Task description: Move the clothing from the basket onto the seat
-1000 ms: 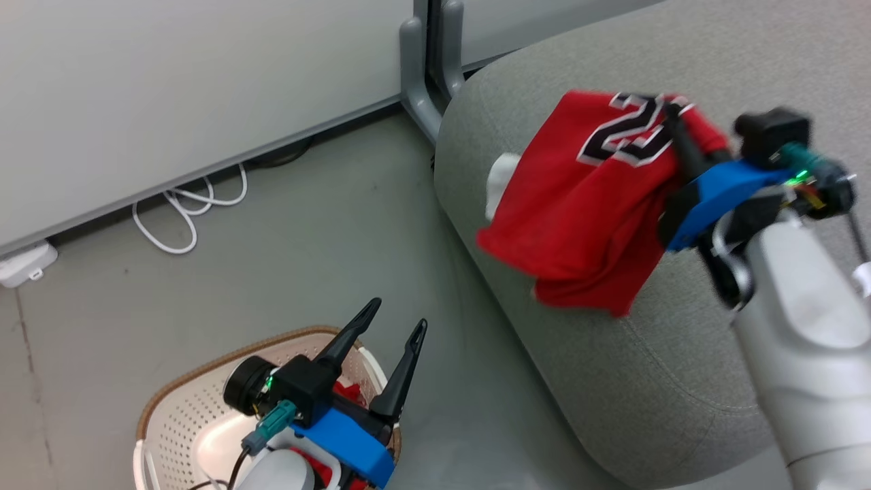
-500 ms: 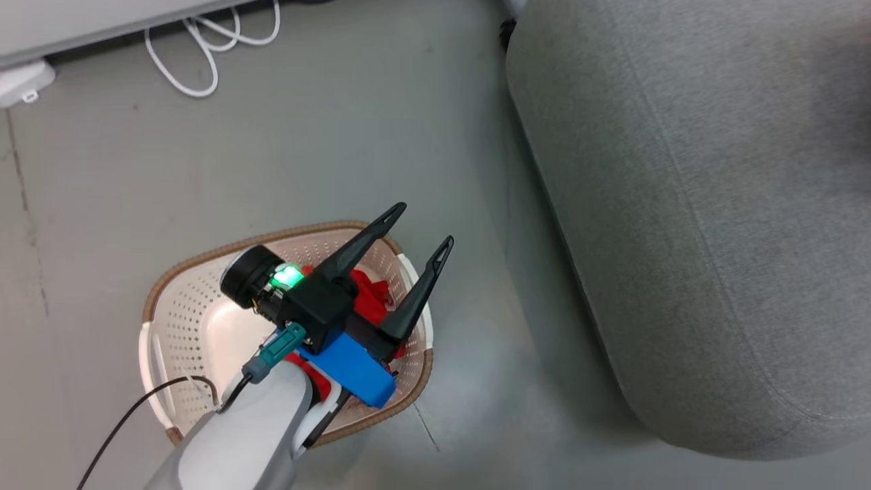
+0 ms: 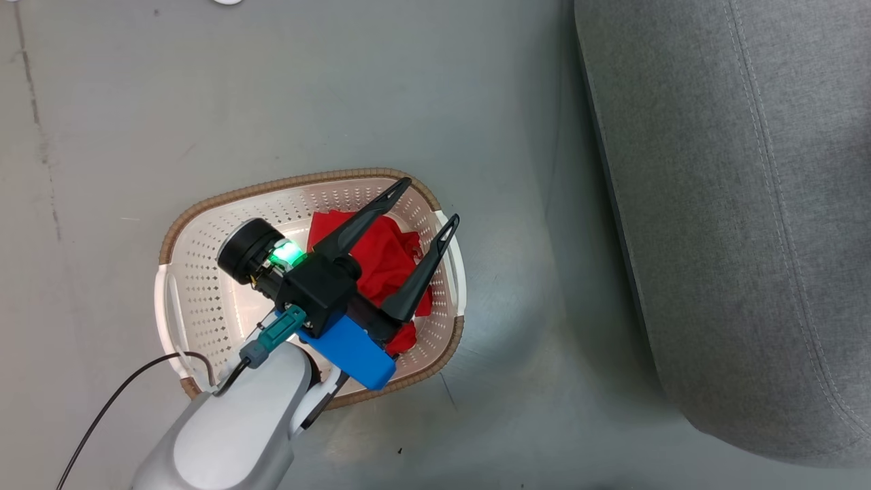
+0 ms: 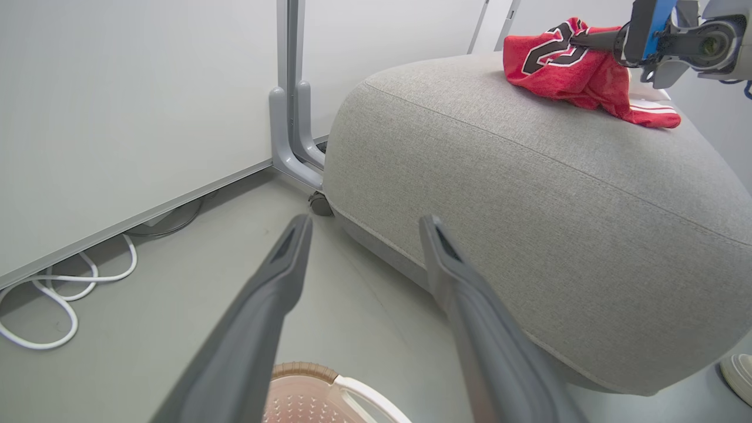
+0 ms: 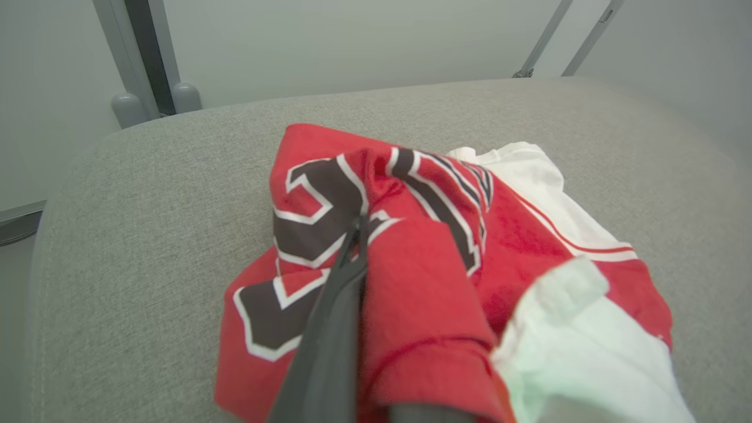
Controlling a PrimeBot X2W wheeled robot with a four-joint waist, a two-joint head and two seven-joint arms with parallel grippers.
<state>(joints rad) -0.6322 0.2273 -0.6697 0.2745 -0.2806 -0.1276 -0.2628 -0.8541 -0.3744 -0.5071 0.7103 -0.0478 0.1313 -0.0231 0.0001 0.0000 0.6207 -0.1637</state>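
Left gripper (image 3: 431,199) spread wide and holding nothing, hanging right over the basket (image 3: 292,180) in the head view. Under its two long dark fingers lies the red garment (image 3: 388,262), a soft crumpled heap pushed to the side of the basket nearest the seat (image 3: 735,204). The heap's long axis runs from the basket's far edge to its near edge, slantwise to the fingers. So the target lies straight below this gripper, and the left arm is clearly the nearer one; a plain drop with a small turn of the wrist looks like the call. The basket is cream plastic, perforated, with a brown woven-look rim.

Over to the left wrist view: left gripper (image 4: 365,218) with jaws apart, aiming past the basket rim (image 4: 305,370) at the bare floor (image 4: 176,305) and the seat's rounded grey flank (image 4: 529,223). Up on the seat's far edge sits a red jersey (image 4: 564,70), the right gripper (image 4: 578,40) at it.

Right wrist view: right gripper (image 5: 355,229) clamped on the jersey (image 5: 423,282), limp red cloth with black-and-white numerals draped over a finger, white fabric (image 5: 529,176) beside it, all resting on the seat's coarse weave (image 5: 147,235)
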